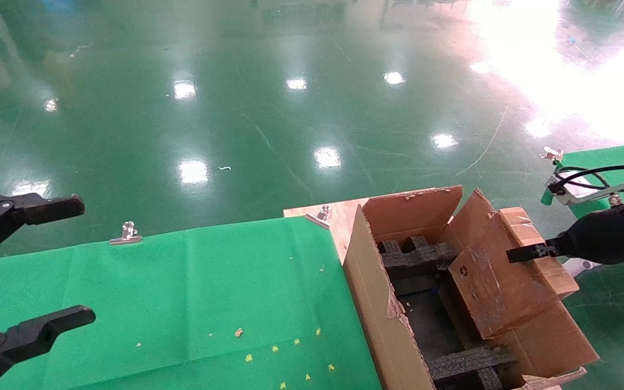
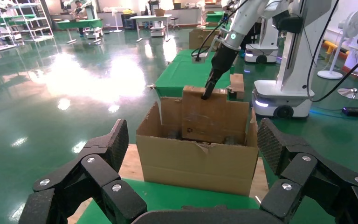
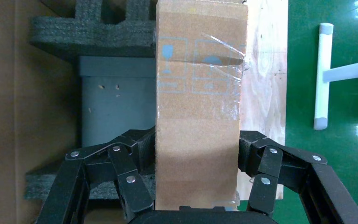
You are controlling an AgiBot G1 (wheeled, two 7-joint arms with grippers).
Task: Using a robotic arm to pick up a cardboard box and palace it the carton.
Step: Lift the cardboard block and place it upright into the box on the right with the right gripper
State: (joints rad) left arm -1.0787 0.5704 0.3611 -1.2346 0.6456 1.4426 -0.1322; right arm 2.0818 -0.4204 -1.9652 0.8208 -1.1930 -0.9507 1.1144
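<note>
A: From the head, where is the cardboard box (image 1: 499, 276)?
B: Tilted over the carton (image 1: 377, 314), clamped by the right gripper (image 1: 523, 252).
A: Left wrist?
B: The left gripper (image 2: 191, 154) gapes wide, well away from the carton.
A: Right wrist?
B: Fingers (image 3: 135, 154) pinch the box above black foam (image 3: 93, 32).

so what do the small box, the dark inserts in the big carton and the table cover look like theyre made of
Cardboard box, held by the right gripper: scuffed matte brown cardboard with glossy clear tape.
Inserts in the carton: probably black foam, with a coarse, grainy surface and notched blocks.
Table cover: seemingly green cloth, matte, creased and clipped at the edge.
</note>
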